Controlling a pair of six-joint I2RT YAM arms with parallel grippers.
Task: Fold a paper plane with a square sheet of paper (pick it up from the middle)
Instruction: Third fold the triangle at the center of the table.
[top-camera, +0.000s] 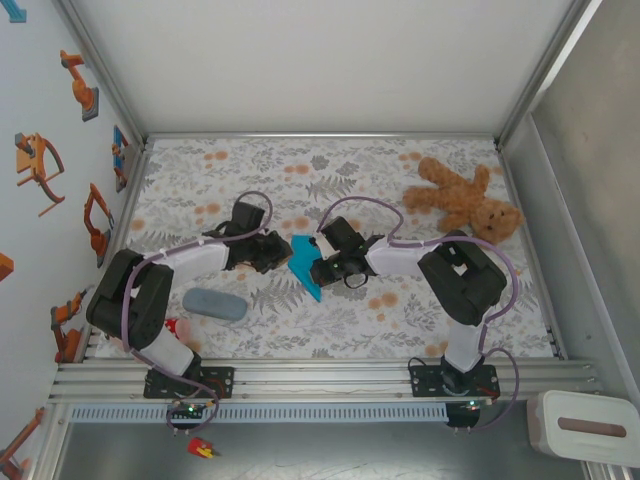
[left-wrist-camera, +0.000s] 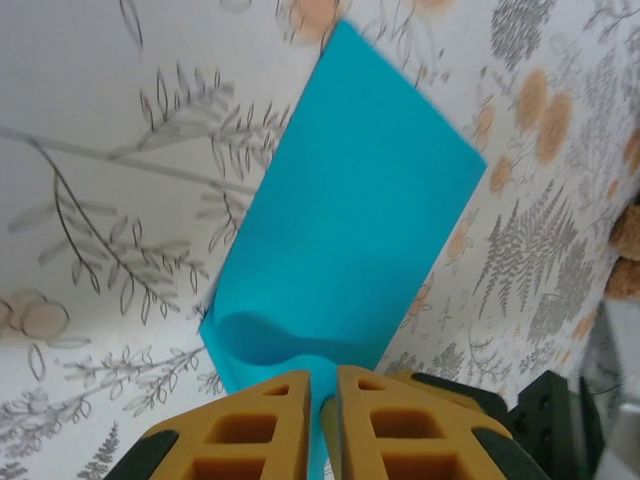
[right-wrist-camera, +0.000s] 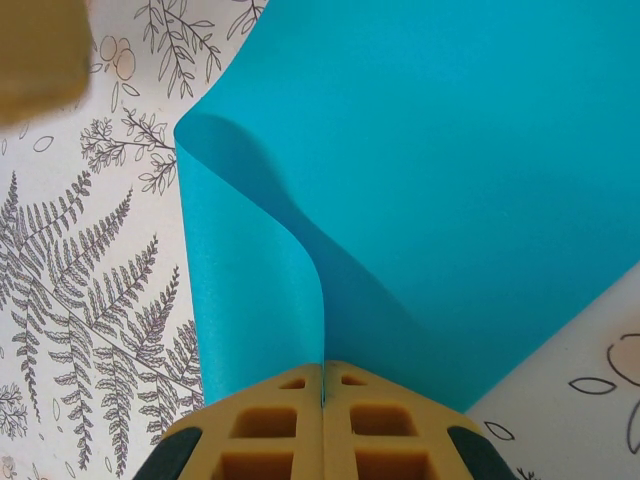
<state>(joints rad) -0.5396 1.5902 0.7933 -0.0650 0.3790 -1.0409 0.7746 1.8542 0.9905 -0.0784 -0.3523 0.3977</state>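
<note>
The square sheet of paper (top-camera: 303, 262), turquoise-blue, lies on the middle of the floral table, one part bent over by my right gripper. My left gripper (top-camera: 280, 252) is closing on its left side. In the left wrist view the sheet (left-wrist-camera: 350, 230) runs down into the narrow slit between the orange pads of that gripper (left-wrist-camera: 322, 378). My right gripper (top-camera: 322, 268) is shut on the opposite side. In the right wrist view the paper (right-wrist-camera: 450, 180) curls upward from the pressed-together tips of that gripper (right-wrist-camera: 322, 368).
A brown teddy bear (top-camera: 465, 200) lies at the back right. A grey-blue oblong case (top-camera: 214, 304) rests near the left arm's base, with a small red item (top-camera: 172, 326) beside it. Metal frame rails border the table (top-camera: 330, 330).
</note>
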